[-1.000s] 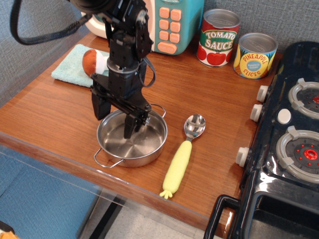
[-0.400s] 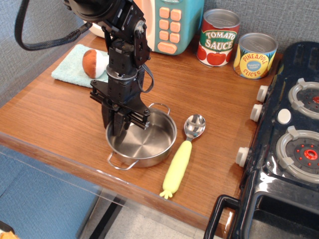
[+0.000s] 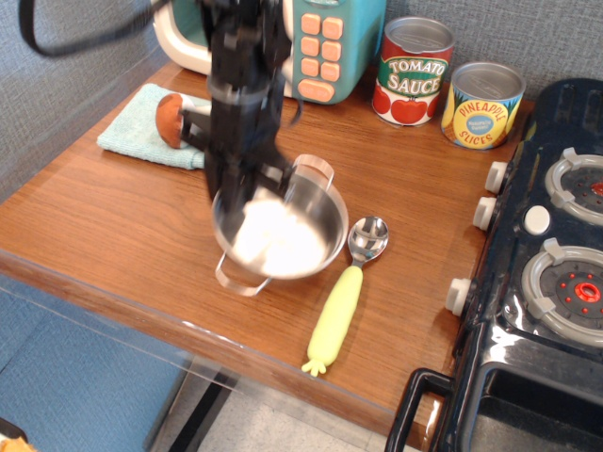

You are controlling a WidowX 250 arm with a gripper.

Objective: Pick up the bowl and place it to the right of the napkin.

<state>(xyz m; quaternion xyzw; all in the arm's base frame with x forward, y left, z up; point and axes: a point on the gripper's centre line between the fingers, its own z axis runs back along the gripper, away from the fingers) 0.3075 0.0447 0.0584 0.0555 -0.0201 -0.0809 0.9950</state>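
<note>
The steel bowl (image 3: 283, 231) with wire loop handles hangs tilted above the wooden table, lifted by its left rim. My gripper (image 3: 229, 188) is shut on that rim, blurred by motion. The teal napkin (image 3: 141, 132) lies at the back left of the table, with a brown-capped plush mushroom (image 3: 174, 118) on it. The bowl is to the front right of the napkin, off the surface.
A spoon with a yellow handle (image 3: 344, 292) lies just right of the bowl. A tomato sauce can (image 3: 413, 71) and a pineapple can (image 3: 482, 104) stand at the back. A teal toy appliance (image 3: 320, 42) is behind the arm. A black toy stove (image 3: 546, 254) fills the right.
The gripper closed on the bowl's left rim and lifted it. The bowl rose off the table, tilted, and shifted up and to the right.
</note>
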